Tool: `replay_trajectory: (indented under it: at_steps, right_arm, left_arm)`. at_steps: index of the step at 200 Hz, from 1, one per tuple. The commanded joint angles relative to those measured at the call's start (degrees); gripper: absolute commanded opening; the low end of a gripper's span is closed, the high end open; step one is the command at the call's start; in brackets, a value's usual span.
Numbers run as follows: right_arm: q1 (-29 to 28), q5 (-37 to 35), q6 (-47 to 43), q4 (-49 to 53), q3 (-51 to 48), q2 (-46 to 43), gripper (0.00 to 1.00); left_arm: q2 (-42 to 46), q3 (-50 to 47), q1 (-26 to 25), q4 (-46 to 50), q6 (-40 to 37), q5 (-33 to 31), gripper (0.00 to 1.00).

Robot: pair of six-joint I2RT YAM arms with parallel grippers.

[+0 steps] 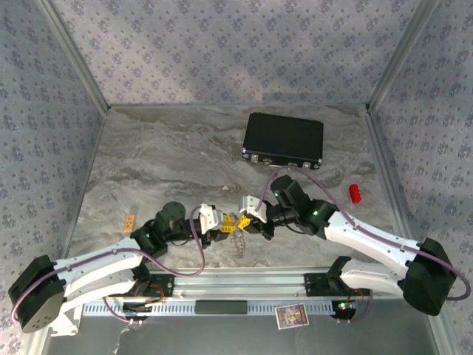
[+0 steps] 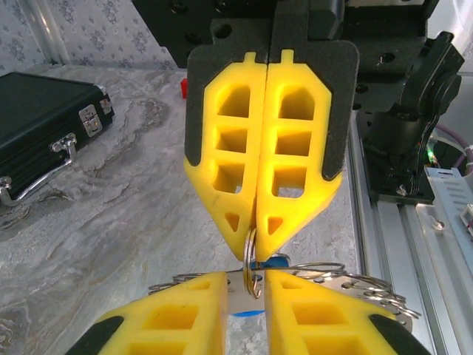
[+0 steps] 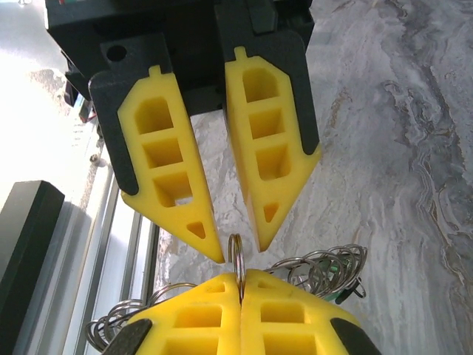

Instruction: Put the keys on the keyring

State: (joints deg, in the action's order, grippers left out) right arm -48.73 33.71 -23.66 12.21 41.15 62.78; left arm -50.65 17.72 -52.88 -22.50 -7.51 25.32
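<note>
- Left gripper: my jaws stand parted, grasping nothing; one yellow fingertip sits on each side of a small split ring with a gap showing on both sides; seen from above, this arm reaches in from the near left corner of the table
- Right gripper: my jaws are clenched, the yellow pads pressed flat together; they pinch the small split ring by its lower arc, and it stands upright and edge-on out of the seam; this arm comes in from the near right corner
- Meeting point: both sets of jaws face each other tip to tip, close to the near edge of the table and about midway along it
- Keyring: thin grey-silver wire, lying in several overlapping loops; the loops spread to both sides just beside the pinched small ring; in the top view they hang just under the jaws; how they link to the small ring I cannot tell
- Blue key: only its blue plastic head shows, tucked behind the small split ring between my left fingertips; blade hidden
- Black case: rectangular, closed, metal latches on its near side; lies towards the far right corner, well apart from the jaws
- Red object: small, near the right edge; too small to name
- Orange object: small, near the left edge; too small to name
</note>
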Motion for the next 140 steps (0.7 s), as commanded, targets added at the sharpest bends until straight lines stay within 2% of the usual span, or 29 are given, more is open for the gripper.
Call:
replay_trajectory:
  at_steps: [1, 37, 80, 95, 108, 140]
  right_arm:
    - [-1.0, -1.8, -5.0, 7.6, 5.3, 1.1, 0.0]
    - [-2.2, -2.9, -7.0, 10.0, 8.0, 2.5, 0.0]
    - [-2.6, -2.5, -6.9, 10.4, 8.8, 2.3, 0.0]
    - [-1.3, -1.3, -5.1, 8.1, 6.8, 0.9, 0.16]
    - [0.2, 0.1, -3.1, 5.4, 4.1, -0.7, 0.24]
    - [1.7, 0.7, 0.2, 1.2, -0.3, -2.6, 0.28]
  left_arm:
    - [0.8, 3.9, -0.2, 4.8, -3.0, 0.8, 0.18]
    - [-0.7, 5.4, -0.1, 6.8, -4.8, 0.9, 0.15]
    - [-1.1, 6.1, -0.2, 7.2, -5.9, 0.9, 0.0]
    - [-0.7, 5.7, -0.1, 6.8, -5.8, 0.9, 0.0]
    - [-0.2, 4.9, -0.2, 5.4, -5.4, 1.0, 0.0]
    - [0.6, 2.1, -0.1, -0.7, -3.4, 1.5, 0.0]
